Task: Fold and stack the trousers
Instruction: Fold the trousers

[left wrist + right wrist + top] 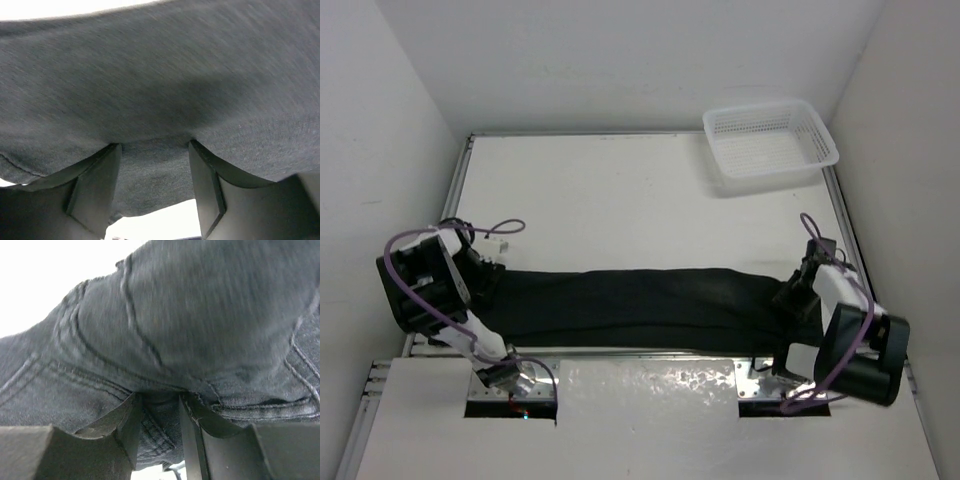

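**Left tool**: the jaws stand at a middling gap and dark cloth fills the space between them. The wrist view does not show whether the cloth is clamped.

**Right tool**: the jaws are part open over a thick fold of stitched seam.

**Hazards**
- The left tool may catch only the upper layer. On a lift the layers would then part and the fold would open.
- The right tool is open over a bulky seam. A shallow bite may slip under the weight of the cloth.
- If one tool rises ahead of the other, the fold will skew.
- The cloth lies close to the near edge of the surface. Any slack dragged toward the bases may spill over that edge.

**Position of the work**
- The trousers lie flat in one long band from left to right along the near part of the surface.
- Judging by the pocket stitching, the waist end is at the right tool and the leg end at the left tool.
- Each tool sits at its own end of the band, touching the cloth.
- The white basket stands well apart at the far right corner.
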